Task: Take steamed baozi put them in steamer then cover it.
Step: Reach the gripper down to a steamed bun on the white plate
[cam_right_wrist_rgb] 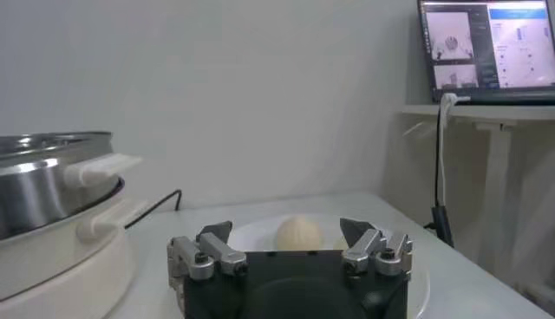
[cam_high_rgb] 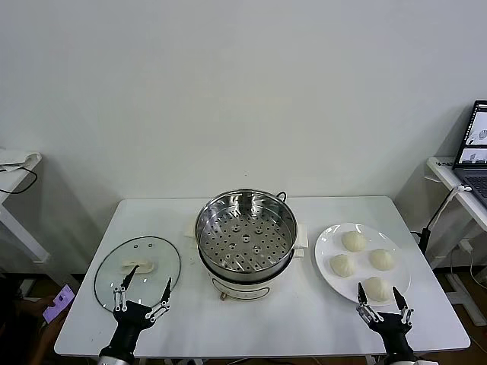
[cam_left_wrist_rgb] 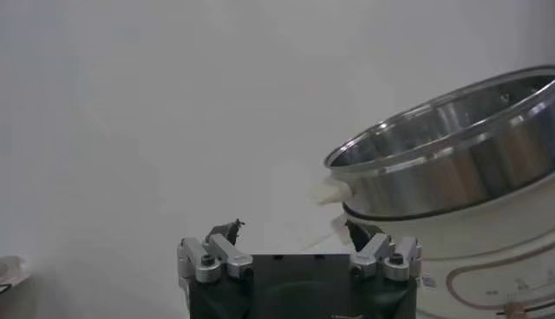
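White table, plain wall, laptop

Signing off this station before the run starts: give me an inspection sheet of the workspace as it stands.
Surface: white table.
Job's things: steamer centre, uncovered, perforated tray bare; four steamed baozi on white plate to its right; cover flat to its left.
Clutter: nothing seen.
Grippers: left gripper open over the cover's near edge; right gripper open by the nearest bun.
Cables: black cord behind steamer.
Surroundings: laptop on side desk right; phone lower left.
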`<state>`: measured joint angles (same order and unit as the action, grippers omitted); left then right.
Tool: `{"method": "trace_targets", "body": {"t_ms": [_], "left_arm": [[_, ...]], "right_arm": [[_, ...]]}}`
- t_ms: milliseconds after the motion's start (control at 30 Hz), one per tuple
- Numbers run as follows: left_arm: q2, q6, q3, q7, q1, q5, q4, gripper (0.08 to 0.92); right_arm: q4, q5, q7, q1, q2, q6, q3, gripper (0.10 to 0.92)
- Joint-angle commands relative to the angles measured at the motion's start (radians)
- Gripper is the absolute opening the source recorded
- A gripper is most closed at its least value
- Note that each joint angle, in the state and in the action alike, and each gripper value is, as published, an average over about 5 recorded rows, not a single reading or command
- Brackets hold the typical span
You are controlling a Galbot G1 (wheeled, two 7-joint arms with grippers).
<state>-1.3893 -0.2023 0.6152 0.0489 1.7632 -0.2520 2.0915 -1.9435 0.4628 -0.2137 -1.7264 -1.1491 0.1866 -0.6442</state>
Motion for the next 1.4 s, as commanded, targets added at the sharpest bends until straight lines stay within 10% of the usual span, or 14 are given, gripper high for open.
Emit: {"method": "trace_targets", "body": {"t_ms": [33, 633, 933, 1400], "left_arm": [[0.001, 0.001, -0.001, -0.001, 0.001, 0.000, 0.002, 0.823], [-0.003, 0.000, -0.001, -0.004, 0.016, 0.003, 0.028, 0.823], [-0.005, -0.003, 0.012, -0.008, 0.022, 0.014, 0.040, 0.823], [-0.022, -0.002, 0.023, -0.013, 0.031, 0.018, 0.045, 0.823]], "right_arm": [[0.004, 0.014, -0.039, 0.053, 0.016, -0.034, -0.002, 0.823], [0.586, 0.247, -0.015, 0.946, 0.373, -0.192, 0.387, 0.823], [0.755, 0.212, 0.636, 1.239, 0.578, -0.303, 0.740, 0.823], [1.007, -0.353, 1.483, 1.727, 0.541, -0.161, 1.154, 0.823]]}}
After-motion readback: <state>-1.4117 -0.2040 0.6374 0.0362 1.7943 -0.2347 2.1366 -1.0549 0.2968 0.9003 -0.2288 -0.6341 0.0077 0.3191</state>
